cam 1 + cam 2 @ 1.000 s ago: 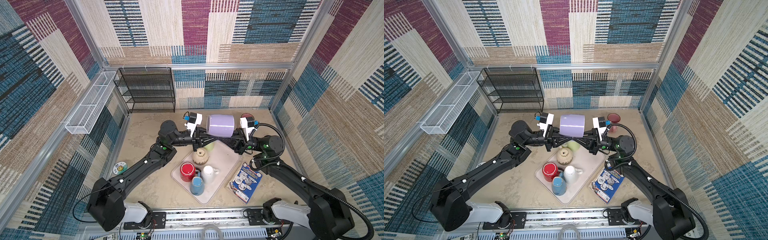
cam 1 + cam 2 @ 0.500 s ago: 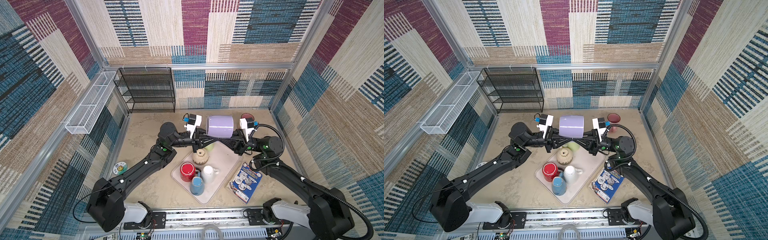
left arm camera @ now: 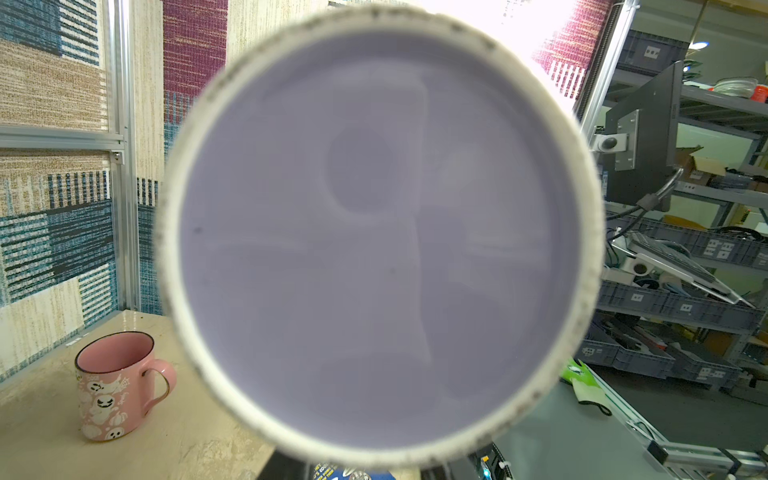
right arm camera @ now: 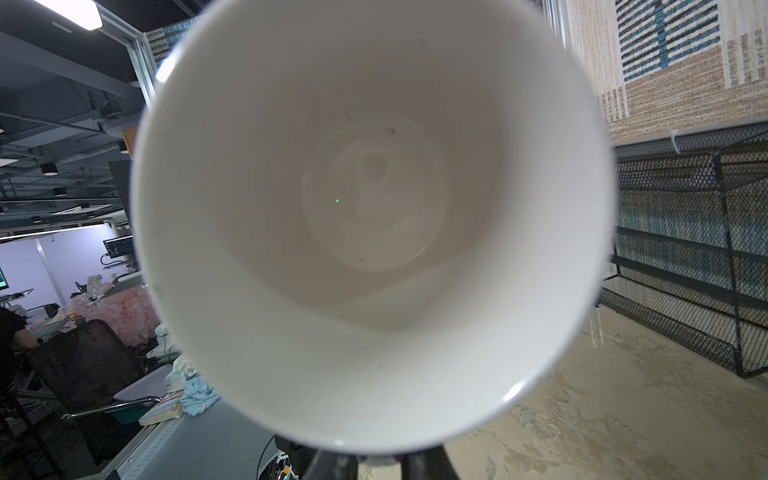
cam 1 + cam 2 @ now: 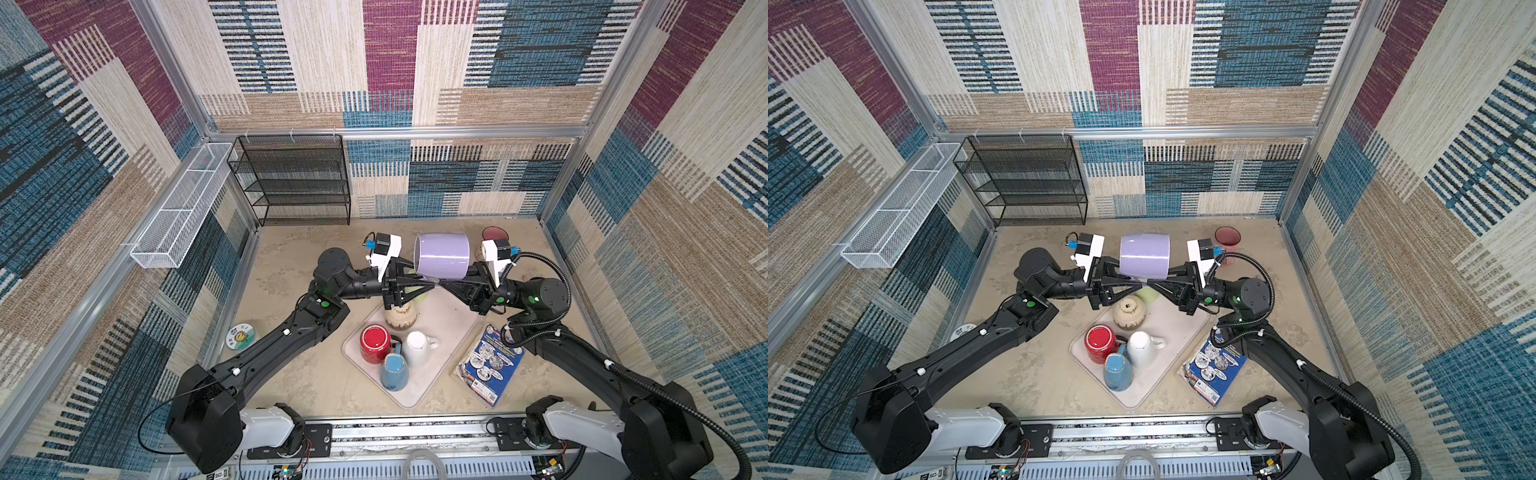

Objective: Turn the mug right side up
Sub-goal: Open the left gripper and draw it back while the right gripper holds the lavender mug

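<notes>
The lilac mug (image 5: pixel 442 259) (image 5: pixel 1144 255) hangs on its side in the air above the far end of the tray. Its base (image 3: pixel 374 232) faces my left wrist camera. Its white inside (image 4: pixel 374 208) faces my right wrist camera. My right gripper (image 5: pixel 451 283) (image 5: pixel 1158 280) reaches in under the mug from the right, shut on a pale part of the mug's underside. My left gripper (image 5: pixel 419 279) (image 5: pixel 1129 278) comes in under it from the left, tip to tip with the right one. Its jaws show below the mug, partly open.
A pale pink tray (image 5: pixel 444 332) holds a red mug (image 5: pixel 375 343), a blue mug (image 5: pixel 394 369), a white mug (image 5: pixel 417 347) and a beige ribbed one (image 5: pixel 400 316). A pink mug (image 3: pixel 114 386) stands upright at the back right. A blue packet (image 5: pixel 490 365), a black mesh shelf (image 5: pixel 295 183) and a white wire basket (image 5: pixel 178 208) are nearby.
</notes>
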Action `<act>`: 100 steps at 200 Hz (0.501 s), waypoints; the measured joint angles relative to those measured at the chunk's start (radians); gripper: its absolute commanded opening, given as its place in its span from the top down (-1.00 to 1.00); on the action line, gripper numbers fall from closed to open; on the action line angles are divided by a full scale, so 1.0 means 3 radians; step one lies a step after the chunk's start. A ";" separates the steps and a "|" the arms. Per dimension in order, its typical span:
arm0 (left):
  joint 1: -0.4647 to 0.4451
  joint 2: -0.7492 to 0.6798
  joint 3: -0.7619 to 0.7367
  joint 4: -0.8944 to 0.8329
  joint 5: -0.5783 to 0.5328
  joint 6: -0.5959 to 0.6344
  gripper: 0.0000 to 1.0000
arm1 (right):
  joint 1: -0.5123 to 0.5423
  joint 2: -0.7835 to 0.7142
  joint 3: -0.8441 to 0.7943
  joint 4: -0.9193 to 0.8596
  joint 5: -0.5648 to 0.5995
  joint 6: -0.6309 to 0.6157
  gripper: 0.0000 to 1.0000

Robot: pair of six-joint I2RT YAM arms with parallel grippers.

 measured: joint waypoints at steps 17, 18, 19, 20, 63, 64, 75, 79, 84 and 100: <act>0.0006 -0.0019 0.0001 -0.0041 -0.0003 0.0010 0.05 | 0.0000 -0.0036 -0.0010 -0.0031 0.0001 -0.0004 1.00; 0.0006 -0.0022 0.0001 -0.0043 -0.0003 0.0010 0.04 | 0.0000 -0.0037 -0.0010 -0.0038 0.0003 -0.0005 1.00; 0.0006 -0.0023 0.0001 -0.0045 -0.0003 0.0010 0.04 | 0.0000 -0.0039 -0.0010 -0.0041 0.0003 -0.0005 1.00; 0.0006 -0.0023 0.0001 -0.0045 -0.0003 0.0010 0.04 | 0.0000 -0.0042 -0.0010 -0.0046 0.0004 -0.0005 1.00; 0.0046 -0.0189 -0.0102 -0.0179 -0.0111 0.0058 -0.22 | 0.0001 -0.0149 -0.0010 -0.0393 0.0130 -0.0203 1.00; 0.0048 -0.0193 -0.0106 -0.0182 -0.0113 0.0058 -0.23 | 0.0001 -0.0151 -0.0010 -0.0399 0.0132 -0.0209 1.00; 0.0056 -0.0257 -0.0167 -0.0221 -0.0175 0.0057 -0.31 | 0.0000 -0.0187 -0.0010 -0.0523 0.0198 -0.0290 1.00; 0.0057 -0.0273 -0.0179 -0.0242 -0.0179 0.0057 -0.34 | 0.0000 -0.0197 -0.0010 -0.0572 0.0228 -0.0318 1.00; 0.0060 -0.0300 -0.0193 -0.0272 -0.0195 0.0057 -0.40 | 0.0000 -0.0210 -0.0010 -0.0636 0.0266 -0.0350 1.00; 0.0065 -0.0399 -0.0212 -0.0413 -0.0294 0.0058 -0.62 | 0.0000 -0.0237 -0.0010 -0.0870 0.0420 -0.0463 1.00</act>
